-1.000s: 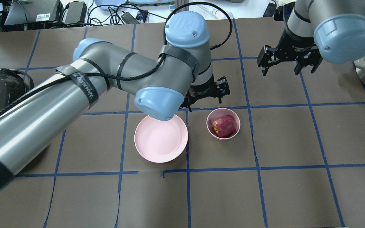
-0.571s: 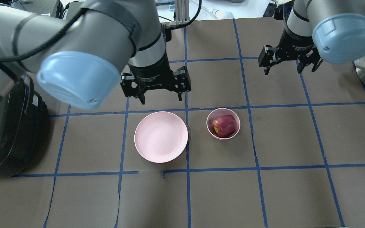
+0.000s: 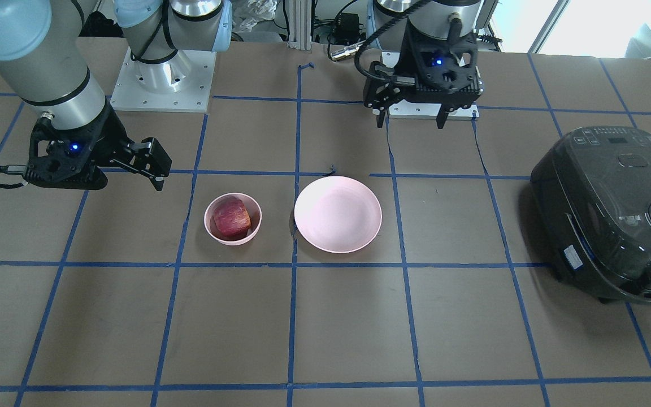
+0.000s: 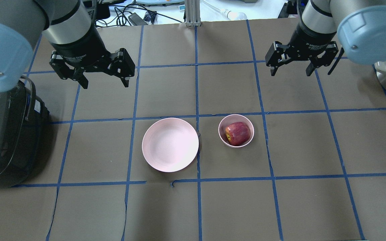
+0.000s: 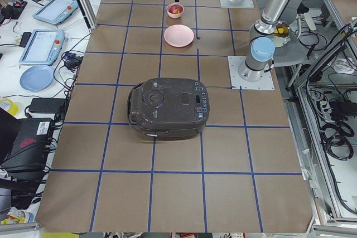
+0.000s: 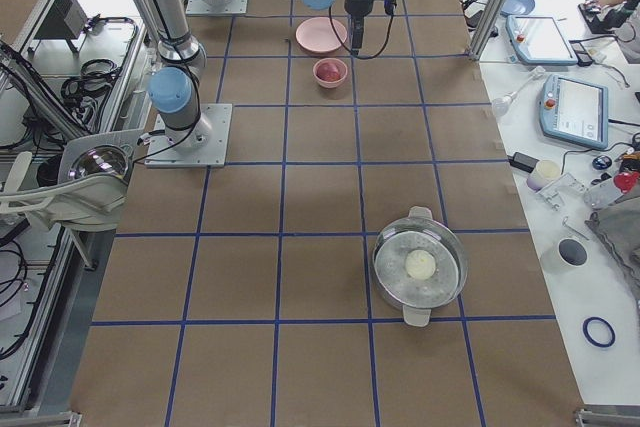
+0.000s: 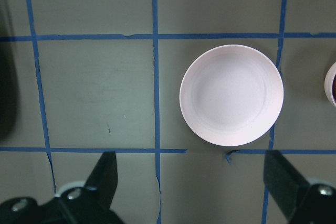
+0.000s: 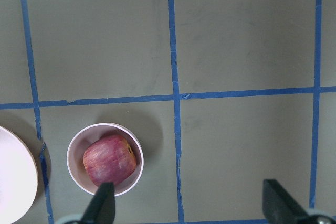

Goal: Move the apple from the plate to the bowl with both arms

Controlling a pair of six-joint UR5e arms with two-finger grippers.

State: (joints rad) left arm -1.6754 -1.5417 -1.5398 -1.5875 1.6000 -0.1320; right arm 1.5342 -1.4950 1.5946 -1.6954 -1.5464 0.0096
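Apple: small, dark red, streaky, blocky-round apple (image 4: 237, 133) (yellowish patch on one side), sitting inside the deep pale pink bowl (image 4: 220, 132).
Plate: wide, shallow pale pink plate (image 4: 170, 144), just beside the bowl.
Jaws: black left gripper (image 4: 106, 83) and right gripper (image 4: 291, 73) both spread open.
Writing: white lettering (image 4: 314, 47) on the right gripper's body, too small to read.

Plate: wide pale pink plate (image 4: 170, 144), lying flat.
Bowl: deep pale pink bowl (image 4: 220, 132) just beside it.
Apple: we see the dark red apple (image 4: 237, 133) inside that bowl.
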